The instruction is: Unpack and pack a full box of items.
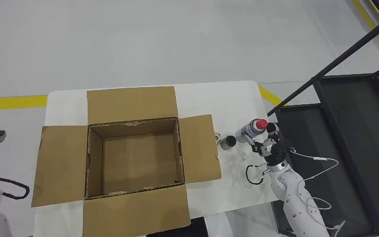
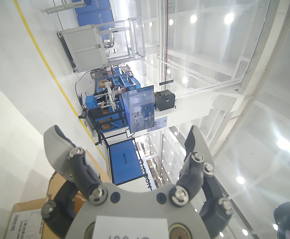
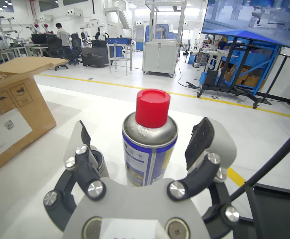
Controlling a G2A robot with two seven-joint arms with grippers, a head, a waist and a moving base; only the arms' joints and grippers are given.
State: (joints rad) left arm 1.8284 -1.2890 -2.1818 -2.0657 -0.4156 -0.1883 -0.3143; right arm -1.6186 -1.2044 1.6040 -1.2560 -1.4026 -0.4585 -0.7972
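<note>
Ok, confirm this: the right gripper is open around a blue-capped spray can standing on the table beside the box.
Not quite: the cap is red, not blue; the right wrist view shows it. The right gripper is indeed open around that spray can on the table beside the box.

Pale grey floor [image 1: 177, 35], yellow line [image 1: 23, 102] — big screen [image 3: 244, 15], blue shelving [image 3: 262, 61]

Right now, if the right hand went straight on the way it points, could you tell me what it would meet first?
The spray can: it stands upright on the white table between the open fingers of the right hand, so the hand's base would likely touch its side; depth is unclear.
</note>
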